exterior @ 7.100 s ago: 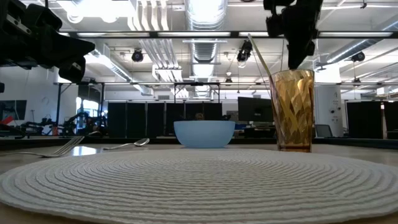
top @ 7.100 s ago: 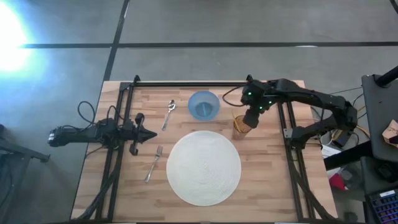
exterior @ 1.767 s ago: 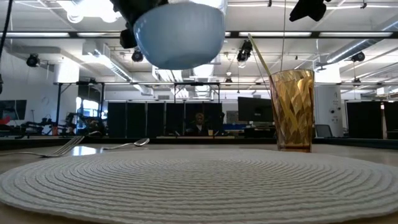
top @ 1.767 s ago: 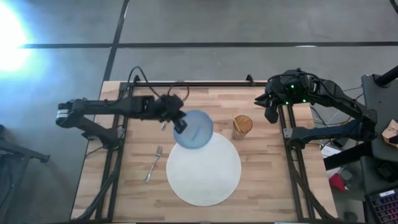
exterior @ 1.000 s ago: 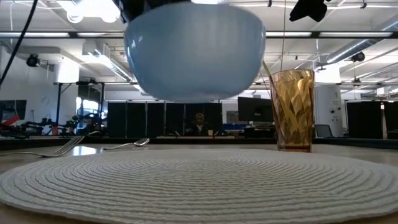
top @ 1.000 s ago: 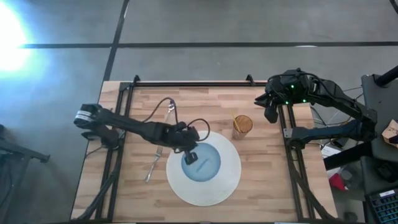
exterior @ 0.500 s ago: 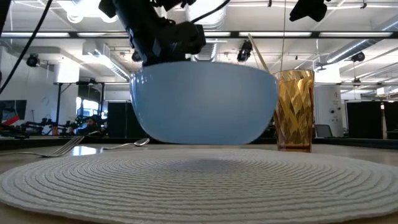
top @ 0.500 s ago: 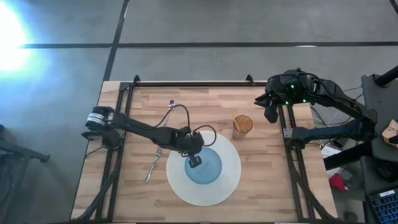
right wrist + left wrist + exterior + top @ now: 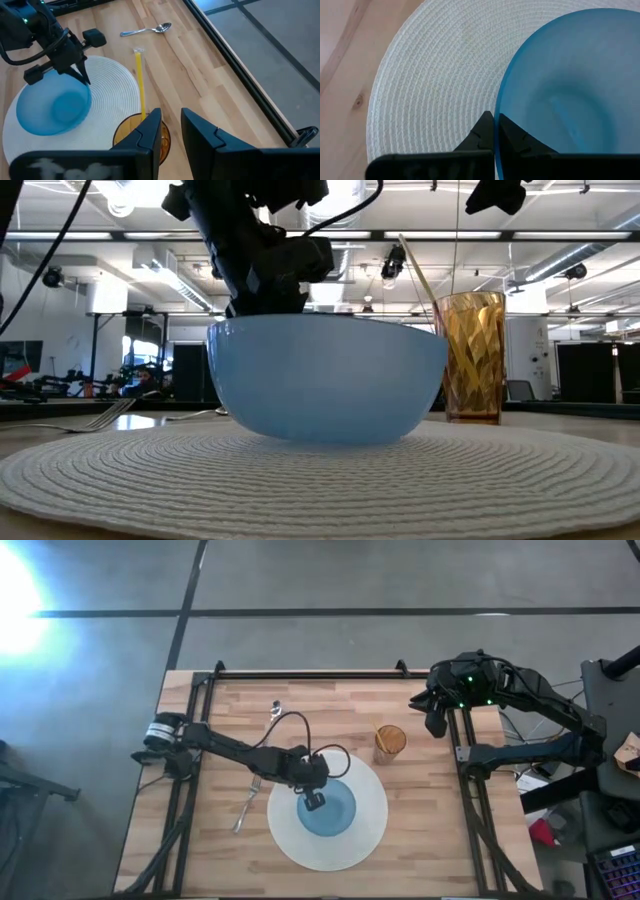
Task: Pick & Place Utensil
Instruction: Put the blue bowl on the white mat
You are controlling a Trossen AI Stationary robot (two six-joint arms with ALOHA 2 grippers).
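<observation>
Bench: pale wooden plank bench point(image 9: 420, 830), grain visible.
Mat: round white woven placemat point(image 9: 365, 835), ridged in rings.
Bowl: smooth translucent blue bowl point(image 9: 330, 810) on mat; left end effector point(image 9: 313, 800) pinched closed on its rim.
Glass: faceted amber tumbler point(image 9: 472, 358) with yellow straw point(image 9: 139, 84); low view shows the facets.
Utensils: metal spoon point(image 9: 147, 30) and metal fork point(image 9: 247, 804) lie on bench beside mat.
Right end effector point(image 9: 433, 723): slightly parted, empty, at the bench's far right edge.

Grey concrete floor point(image 9: 400, 580) around the wood surface point(image 9: 420, 840), crossed by dark seam lines point(image 9: 300, 612). Strong glare point(image 9: 15, 600) at the floor's left edge. Black frame rails point(image 9: 300, 675) along the surface's back and sides. Beyond, an open hall: exposed ducts point(image 9: 330, 210), ceiling lights point(image 9: 150, 192), dark partition panels point(image 9: 200, 370), monitors point(image 9: 405, 355). Clutter point(image 9: 615, 750) off the right side.
</observation>
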